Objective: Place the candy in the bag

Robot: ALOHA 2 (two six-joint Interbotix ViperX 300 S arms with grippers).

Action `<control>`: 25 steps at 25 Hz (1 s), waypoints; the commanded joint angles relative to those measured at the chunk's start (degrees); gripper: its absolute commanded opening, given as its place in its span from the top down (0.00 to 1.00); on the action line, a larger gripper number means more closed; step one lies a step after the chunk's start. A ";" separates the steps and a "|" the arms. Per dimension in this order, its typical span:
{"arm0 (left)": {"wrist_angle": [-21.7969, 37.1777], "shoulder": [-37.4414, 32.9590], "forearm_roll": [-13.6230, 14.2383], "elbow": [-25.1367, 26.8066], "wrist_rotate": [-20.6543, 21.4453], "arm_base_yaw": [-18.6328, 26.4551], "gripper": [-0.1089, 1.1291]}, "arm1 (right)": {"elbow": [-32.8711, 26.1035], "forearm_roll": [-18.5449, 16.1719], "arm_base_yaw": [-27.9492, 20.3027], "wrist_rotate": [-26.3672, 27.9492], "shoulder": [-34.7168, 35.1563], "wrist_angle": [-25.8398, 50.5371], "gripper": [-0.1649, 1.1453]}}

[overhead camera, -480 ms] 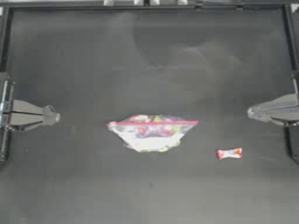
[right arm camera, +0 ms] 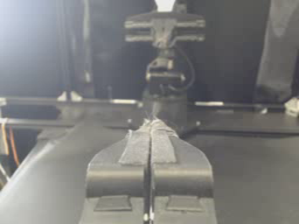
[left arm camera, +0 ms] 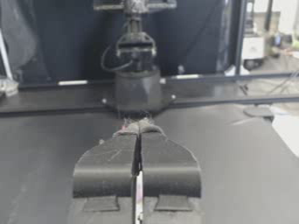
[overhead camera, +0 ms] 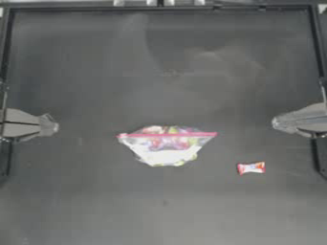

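Dark table (overhead camera: 163,57), both claws parked, closed

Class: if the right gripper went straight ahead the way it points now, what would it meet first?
Probably nothing on the table: the right gripper points across at the left gripper, passing just above the bag in the top view. Candy lies off that line.

No legible text, label, brand, number or sign appears in any view. The candy (overhead camera: 251,168) wrapper and the bag (overhead camera: 167,144) show only colour patches, too blurred to read as lettering.
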 commanded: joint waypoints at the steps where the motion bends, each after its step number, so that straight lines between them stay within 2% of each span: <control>1: 0.53 0.62 0.18 -2.11 0.09 0.00 0.72 | -0.70 -0.26 0.00 -0.26 0.53 -0.35 0.74; 4: 3.16 1.05 0.18 -2.90 0.09 0.00 0.40 | -0.62 -0.70 0.00 -0.35 0.53 -0.44 0.54; 6: 4.66 1.58 0.18 -3.43 0.09 0.00 0.19 | -0.70 -1.32 0.00 -0.35 0.53 -0.44 0.33; 8: 5.89 2.37 0.18 -4.04 0.09 0.00 0.05 | -0.88 -1.58 0.00 -0.26 0.53 -0.35 0.16; 9: 6.59 2.72 0.18 -4.39 0.09 0.09 0.04 | -0.97 -1.41 0.00 -0.26 0.53 -0.26 0.09; 10: 7.38 3.08 0.18 -4.66 0.09 0.18 0.07 | -1.14 -1.32 0.00 -0.26 0.53 0.00 0.05; 12: 8.61 3.43 0.18 -5.01 0.09 0.44 0.11 | -1.58 -1.23 0.00 -0.18 0.53 0.70 0.09; 16: 9.49 3.52 0.26 -4.83 0.09 0.79 0.09 | -3.87 -0.44 0.00 -0.09 0.62 5.45 0.12; 19: 10.02 3.69 0.18 -4.57 0.09 1.05 0.09 | -8.09 0.70 -0.35 -0.09 1.14 12.74 0.12; 25: 12.39 4.92 0.18 -4.48 0.00 2.29 0.09 | -17.40 3.16 -4.22 -0.09 5.80 27.25 0.12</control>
